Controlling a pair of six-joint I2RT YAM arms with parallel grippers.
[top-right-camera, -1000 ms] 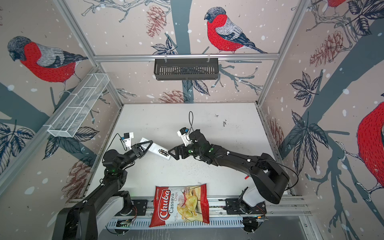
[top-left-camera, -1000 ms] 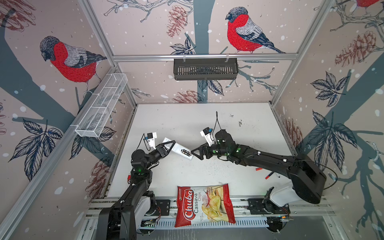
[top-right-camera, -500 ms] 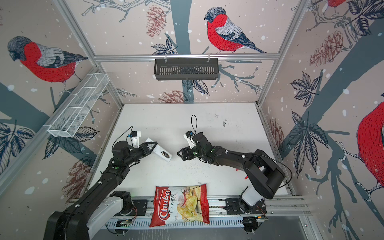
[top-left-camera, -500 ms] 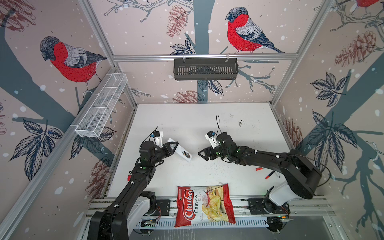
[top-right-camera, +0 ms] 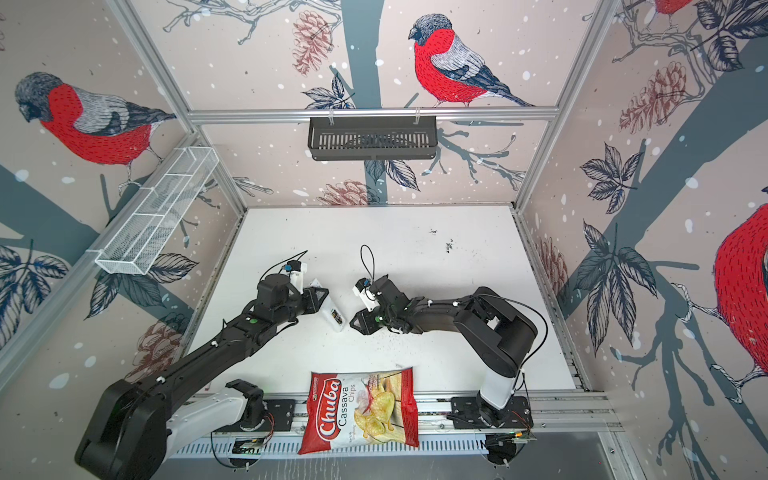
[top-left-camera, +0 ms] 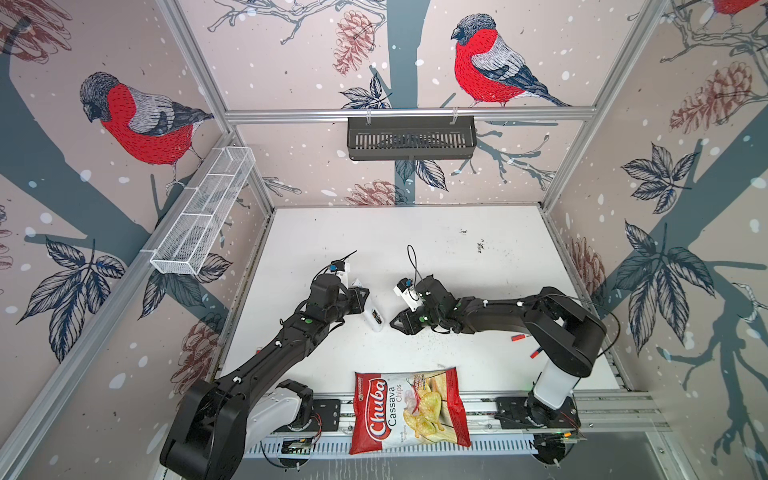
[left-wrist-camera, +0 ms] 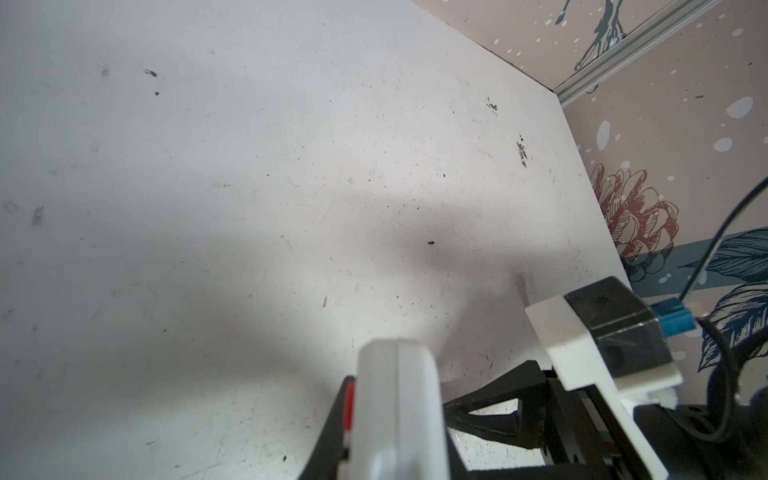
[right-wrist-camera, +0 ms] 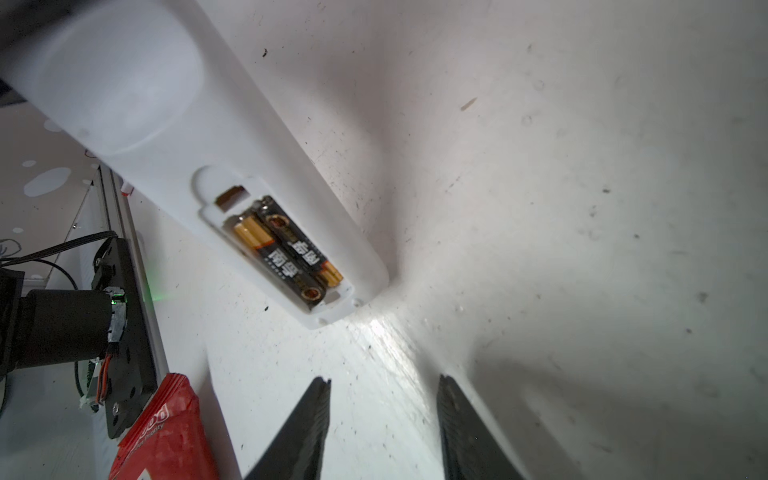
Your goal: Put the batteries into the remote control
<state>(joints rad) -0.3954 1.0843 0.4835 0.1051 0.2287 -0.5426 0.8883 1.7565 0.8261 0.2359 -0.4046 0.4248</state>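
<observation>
My left gripper [top-left-camera: 360, 297] [top-right-camera: 318, 299] is shut on the white remote control [top-left-camera: 371, 312] [top-right-camera: 332, 315], which slants down toward the table. In the left wrist view the remote control [left-wrist-camera: 399, 407] fills the space between the dark fingers [left-wrist-camera: 332, 432]. In the right wrist view its back [right-wrist-camera: 257, 166] faces the camera with the compartment uncovered. Two black-and-gold batteries [right-wrist-camera: 286, 253] lie side by side inside it. My right gripper [top-left-camera: 395, 324] [top-right-camera: 356, 324] [right-wrist-camera: 384, 399] stands open a short way off the remote's lower end, with only bare table between its fingers.
A red Chuba cassava chips bag [top-left-camera: 409, 409] [top-right-camera: 359, 409] [right-wrist-camera: 166, 432] lies at the table's front edge. Two small red-tipped bits [top-left-camera: 517, 338] [top-left-camera: 535, 354] lie by the right arm. A white wire basket [top-left-camera: 203, 216] and a black basket [top-left-camera: 411, 137] hang on the walls.
My right gripper has moved a little toward the table's front edge, staying near the remote's end. The left arm has swung the remote to a steeper slant.
</observation>
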